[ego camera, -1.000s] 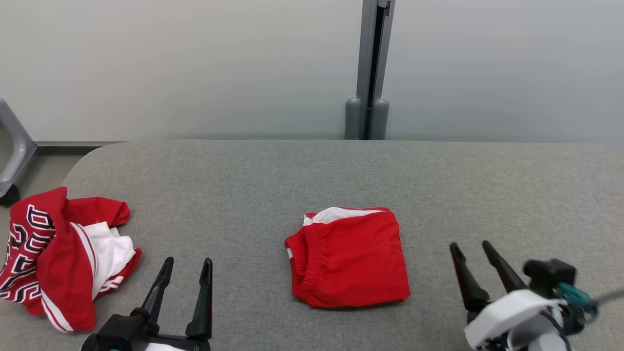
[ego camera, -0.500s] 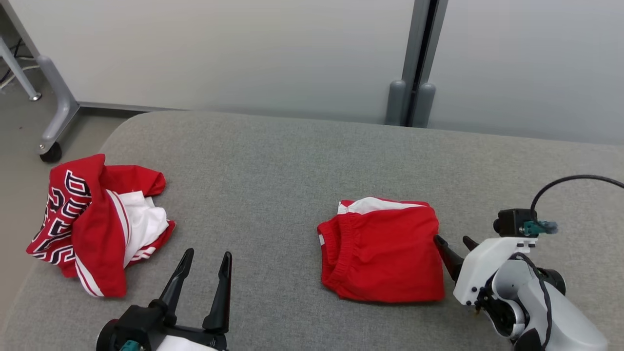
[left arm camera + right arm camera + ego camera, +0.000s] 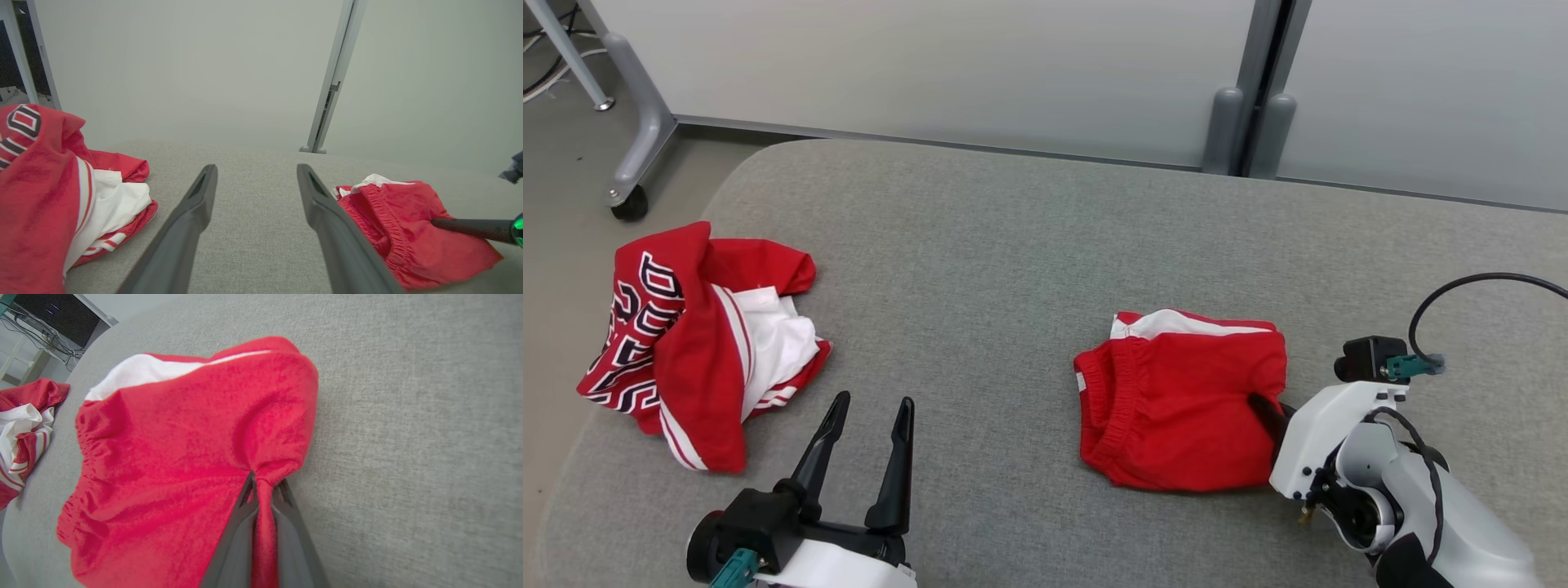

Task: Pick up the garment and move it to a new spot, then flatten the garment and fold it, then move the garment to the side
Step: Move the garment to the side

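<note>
- Two pieces of cloth lie on the surface: one garment (image 3: pixel 686 367), crumpled at the near left, and one smaller red cloth bundle (image 3: pixel 1176 408), right of centre.
- Two claws are near: one left claw (image 3: pixel 873 400), spread and empty, and one right claw (image 3: pixel 264 479), pinched onto the right edge of the red cloth bundle.
- Each claw has two long dark fingers (image 3: pixel 894 465), so four in all.
- There is one grey padded surface (image 3: pixel 1013 245).
- Two rounded grey post feet (image 3: pixel 1225 131) stand side by side beyond the far edge.
- One caster wheel (image 3: pixel 629 202) sits on the floor, far left.
- One black cable (image 3: pixel 1462 282) loops above the right arm.
</note>
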